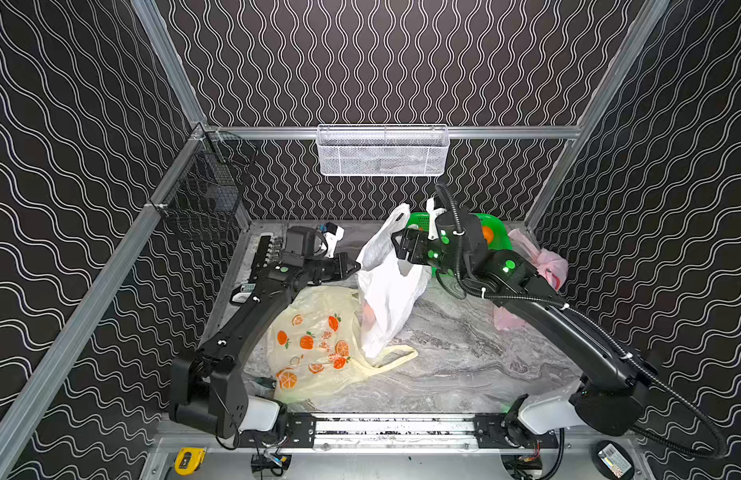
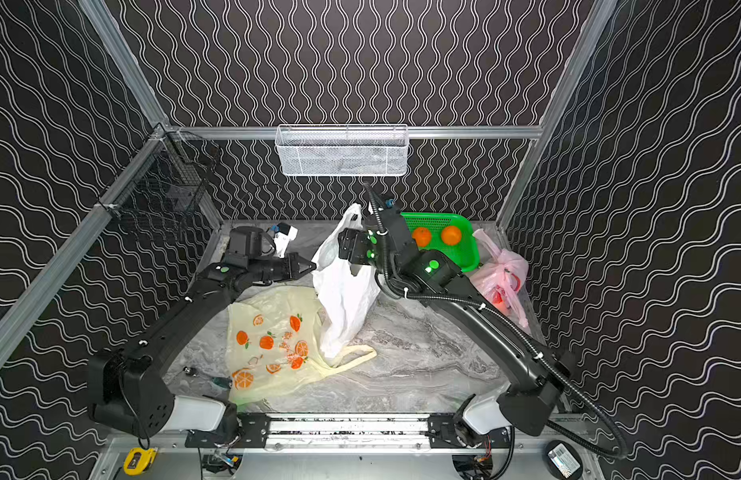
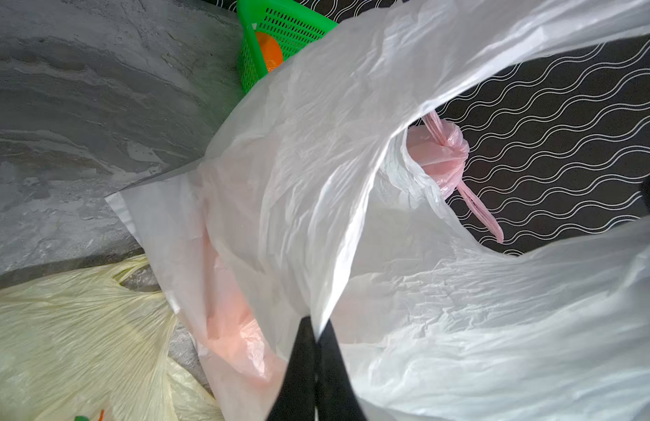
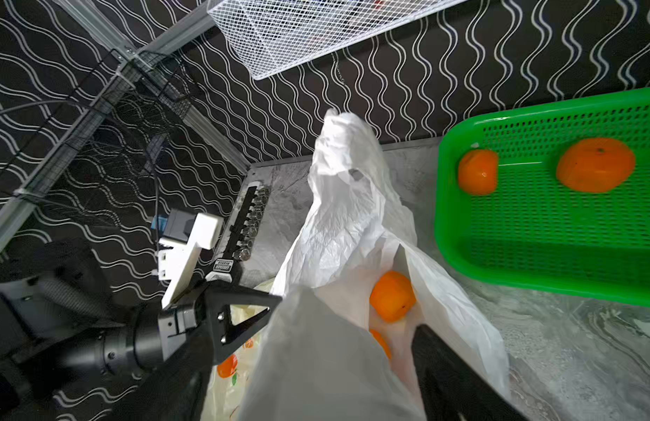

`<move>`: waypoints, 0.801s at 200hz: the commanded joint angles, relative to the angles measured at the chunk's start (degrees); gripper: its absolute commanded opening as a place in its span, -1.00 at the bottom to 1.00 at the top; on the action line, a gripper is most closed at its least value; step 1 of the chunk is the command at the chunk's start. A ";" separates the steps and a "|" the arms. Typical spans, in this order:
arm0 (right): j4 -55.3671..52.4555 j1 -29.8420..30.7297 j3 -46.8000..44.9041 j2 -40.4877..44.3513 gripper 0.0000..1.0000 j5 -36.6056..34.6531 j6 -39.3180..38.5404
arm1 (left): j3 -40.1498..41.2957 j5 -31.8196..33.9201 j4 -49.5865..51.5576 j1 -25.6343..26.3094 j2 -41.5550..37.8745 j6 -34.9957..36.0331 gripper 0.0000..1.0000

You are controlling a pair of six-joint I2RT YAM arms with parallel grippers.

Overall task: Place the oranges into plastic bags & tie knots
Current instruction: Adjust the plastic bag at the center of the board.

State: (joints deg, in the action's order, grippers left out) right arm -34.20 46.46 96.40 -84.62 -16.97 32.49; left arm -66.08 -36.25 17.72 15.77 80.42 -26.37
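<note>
Two oranges [image 4: 393, 297] lie inside the white bag [image 1: 385, 299], which stands upright on the grey marbled surface [image 1: 464, 353] with its mouth open. The upper fruit sits just below the right gripper [image 1: 400, 247], which hovers at the mouth with its jaws apart and the bag's film between them. Both fingers show in the right wrist view. Across the mouth from it, the left gripper [image 1: 354, 266] is pinched tight on the bag's rim, holding it up. Two more oranges [image 4: 595, 164] rest in the green basket [image 4: 535, 233], just behind the right gripper, on the side away from the left one. Past the basket lies a pink bag [image 2: 502, 278], already knotted at the top. A pale yellow bag [image 1: 315, 345] printed with orange pictures lies flat beneath the left arm, apparently unfilled. The step in hand looks like loading the white bag. The next move probably calls for the right gripper to close on the white bag's rim. A slack rim could fold shut.
</note>
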 commanded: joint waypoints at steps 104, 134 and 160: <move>-0.35 -7.25 4.47 -1.79 -0.90 17.94 -15.70 | -18.99 11.08 -1.23 -1.89 1.42 16.27 0.93; 1.47 -12.25 1.10 -0.16 -0.91 26.67 -15.80 | -21.09 -4.62 -15.92 -1.81 7.52 20.07 0.97; 1.79 -13.28 -1.96 1.94 -0.91 23.64 -14.78 | -24.60 -12.15 -22.12 0.24 14.67 20.70 0.97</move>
State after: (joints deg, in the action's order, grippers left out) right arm -34.37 33.56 96.20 -84.40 4.93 18.13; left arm -88.01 -37.78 6.15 14.35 90.63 -8.97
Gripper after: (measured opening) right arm 0.049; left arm 0.986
